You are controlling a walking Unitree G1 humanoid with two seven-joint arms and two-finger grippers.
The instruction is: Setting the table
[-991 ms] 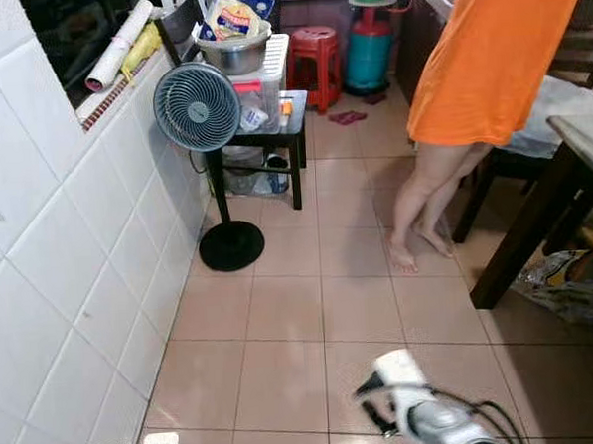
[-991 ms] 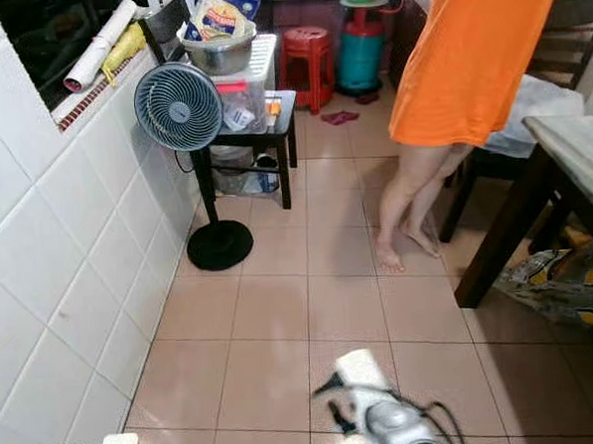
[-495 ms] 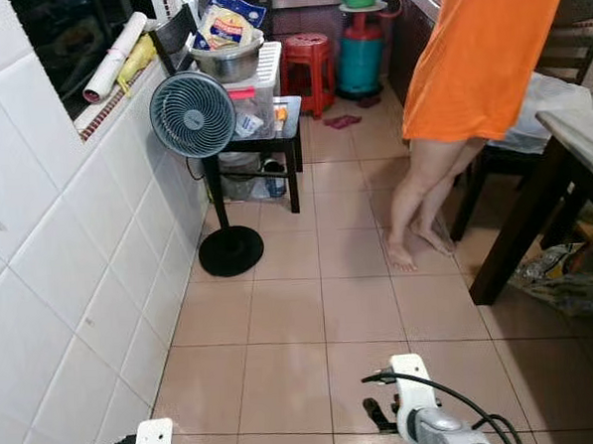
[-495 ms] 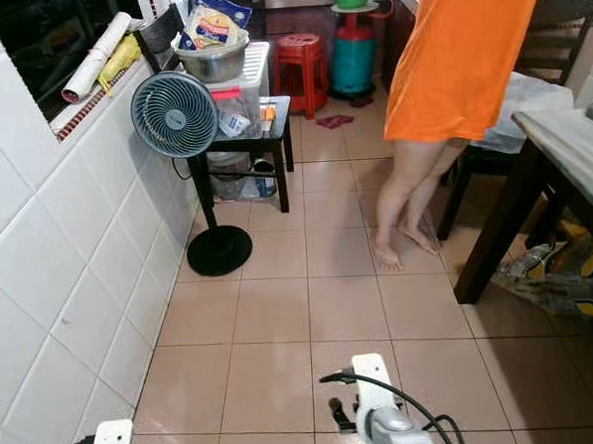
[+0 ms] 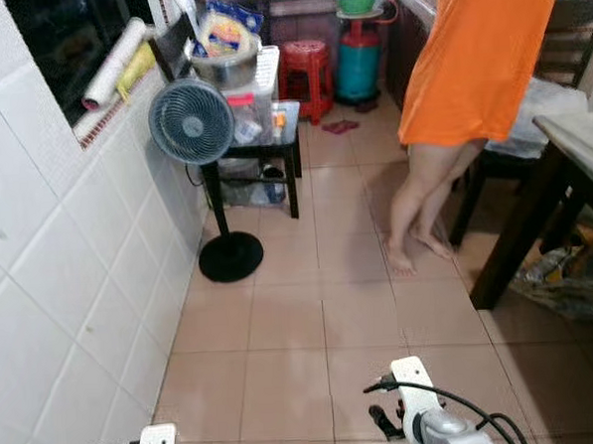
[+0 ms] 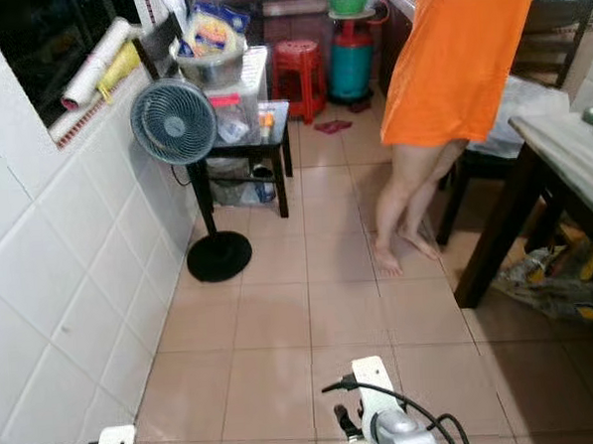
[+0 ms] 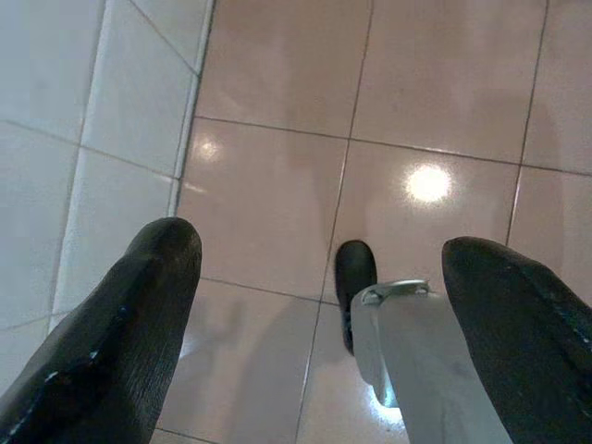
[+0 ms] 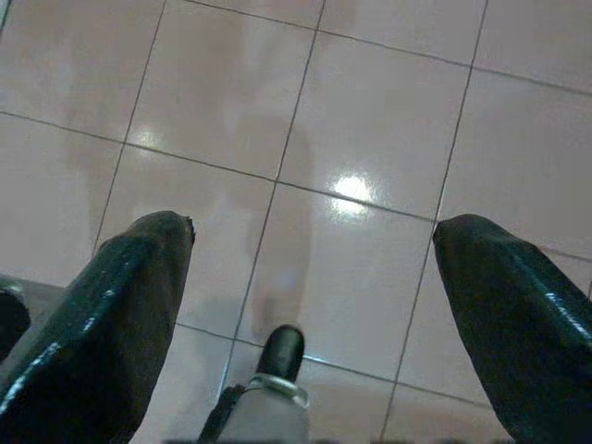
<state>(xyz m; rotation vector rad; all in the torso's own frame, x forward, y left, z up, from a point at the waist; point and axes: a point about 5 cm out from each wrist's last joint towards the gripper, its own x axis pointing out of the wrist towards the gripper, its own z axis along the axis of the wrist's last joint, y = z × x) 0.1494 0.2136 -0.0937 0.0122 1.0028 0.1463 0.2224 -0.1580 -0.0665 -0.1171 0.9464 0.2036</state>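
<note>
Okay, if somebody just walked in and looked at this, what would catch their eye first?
Most likely the person in the bright orange garment, standing barefoot on the tiled floor beside the dark table. Next, the grey standing fan against the white-tiled wall, in front of a cluttered black chair.

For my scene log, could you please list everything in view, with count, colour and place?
Fan: one, grey-blue, on a black stand by the white tiled wall.
Chair behind the fan: one, black.
Metal bowl: one, silver, atop a container on the chair.
Stool: one, red, far end.
Gas cylinder: one, teal, beside the stool.
Dining table: one, dark-legged, right.
Person: one, orange dress, barefoot.
Left gripper, right gripper: black fingers open over the floor.
</note>
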